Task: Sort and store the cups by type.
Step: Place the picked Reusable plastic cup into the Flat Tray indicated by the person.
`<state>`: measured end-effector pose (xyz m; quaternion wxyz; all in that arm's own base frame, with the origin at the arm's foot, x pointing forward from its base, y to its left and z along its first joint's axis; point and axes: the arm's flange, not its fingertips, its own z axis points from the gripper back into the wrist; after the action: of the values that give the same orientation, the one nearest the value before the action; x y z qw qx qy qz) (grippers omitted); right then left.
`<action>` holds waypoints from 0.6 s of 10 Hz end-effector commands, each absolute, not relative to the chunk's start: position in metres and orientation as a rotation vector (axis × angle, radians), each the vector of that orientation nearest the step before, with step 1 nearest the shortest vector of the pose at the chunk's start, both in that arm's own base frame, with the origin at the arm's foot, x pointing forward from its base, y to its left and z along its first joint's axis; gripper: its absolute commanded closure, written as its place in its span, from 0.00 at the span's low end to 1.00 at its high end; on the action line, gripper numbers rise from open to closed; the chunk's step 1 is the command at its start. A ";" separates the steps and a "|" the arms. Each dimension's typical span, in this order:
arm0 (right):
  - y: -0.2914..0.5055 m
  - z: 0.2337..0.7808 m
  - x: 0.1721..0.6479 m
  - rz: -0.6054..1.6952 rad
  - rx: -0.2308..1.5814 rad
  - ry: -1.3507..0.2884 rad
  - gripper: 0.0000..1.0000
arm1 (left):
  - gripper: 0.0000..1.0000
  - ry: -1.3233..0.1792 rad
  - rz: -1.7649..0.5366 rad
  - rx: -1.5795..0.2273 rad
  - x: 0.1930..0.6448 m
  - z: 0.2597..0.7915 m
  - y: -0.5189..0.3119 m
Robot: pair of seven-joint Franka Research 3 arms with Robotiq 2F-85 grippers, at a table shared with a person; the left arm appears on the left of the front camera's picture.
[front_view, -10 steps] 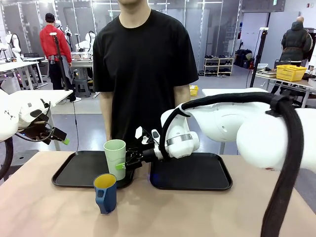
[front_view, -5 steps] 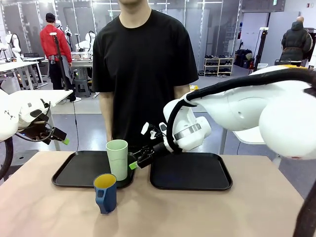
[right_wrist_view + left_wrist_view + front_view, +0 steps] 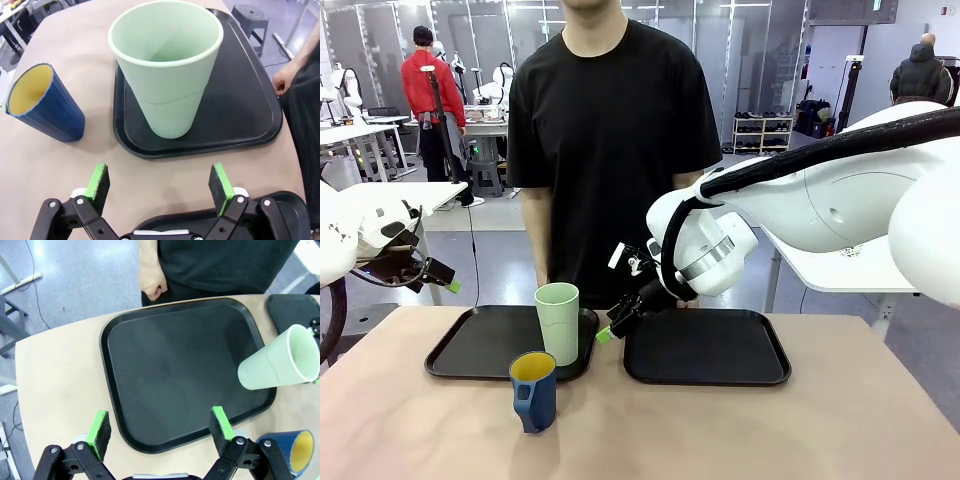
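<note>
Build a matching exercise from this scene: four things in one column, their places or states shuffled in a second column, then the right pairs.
1. tall pale mint-green plastic tumbler
2. dark blue mug with yellow interior
3. left gripper
4. right gripper

A. open, raised at the left side of the tan table
B. upright on the left black tray
C. open, in the air beside the tumbler, pointing at it
D. on bare tabletop, in front of the left tray

Pairs: 1-B, 2-D, 3-A, 4-C.

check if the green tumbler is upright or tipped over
Upright: the green tumbler stands on its base at the left tray's near corner, open mouth up.
</note>
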<state>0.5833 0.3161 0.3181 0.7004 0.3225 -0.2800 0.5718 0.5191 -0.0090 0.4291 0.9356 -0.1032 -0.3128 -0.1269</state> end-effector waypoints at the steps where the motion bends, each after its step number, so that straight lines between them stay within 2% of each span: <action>1: 0.317 0.313 0.587 1.270 0.730 -0.643 0.00 | 0.00 -0.643 -0.252 -0.216 0.520 0.430 -0.009; 6: 0.317 0.313 0.587 1.270 0.730 -0.643 0.00 | 0.00 -0.643 -0.252 -0.216 0.520 0.430 -0.009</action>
<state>0.5857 0.3164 0.3153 0.6988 0.3328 -0.2822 0.5668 0.5191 -0.0090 0.4291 0.9356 -0.1032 -0.3128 -0.1269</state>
